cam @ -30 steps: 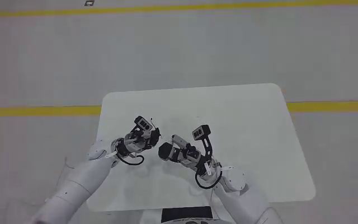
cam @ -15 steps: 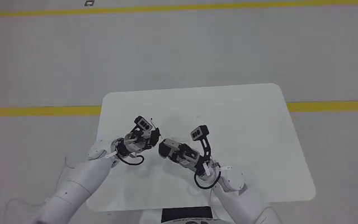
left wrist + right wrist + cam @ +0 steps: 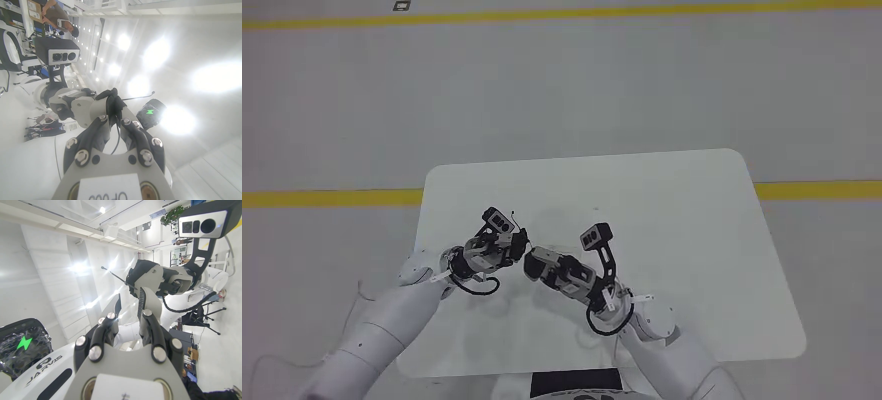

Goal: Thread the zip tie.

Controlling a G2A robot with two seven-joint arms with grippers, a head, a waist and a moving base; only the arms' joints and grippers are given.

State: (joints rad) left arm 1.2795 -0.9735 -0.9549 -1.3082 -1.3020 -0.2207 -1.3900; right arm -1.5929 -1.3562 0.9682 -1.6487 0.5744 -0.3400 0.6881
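Observation:
A thin black zip tie (image 3: 138, 97) is held in the air above the table. My left gripper (image 3: 114, 111) is shut on it, and one end sticks out past the fingertips with its small head (image 3: 154, 92) at the tip. In the right wrist view the same zip tie (image 3: 115, 275) pokes out of the left gripper (image 3: 135, 283). My right gripper (image 3: 130, 292) is partly open just beside it, its ribbed finger (image 3: 140, 302) close to the strap. From above, the left gripper (image 3: 516, 243) and right gripper (image 3: 533, 263) almost touch over the table's left middle.
The white table (image 3: 692, 250) carries nothing else, with wide free room to the right and behind the arms. A yellow floor line (image 3: 332, 197) runs past the table on both sides.
My right gripper has crept a little to the left, closer to the left gripper. The left arm has kept still with the zip tie.

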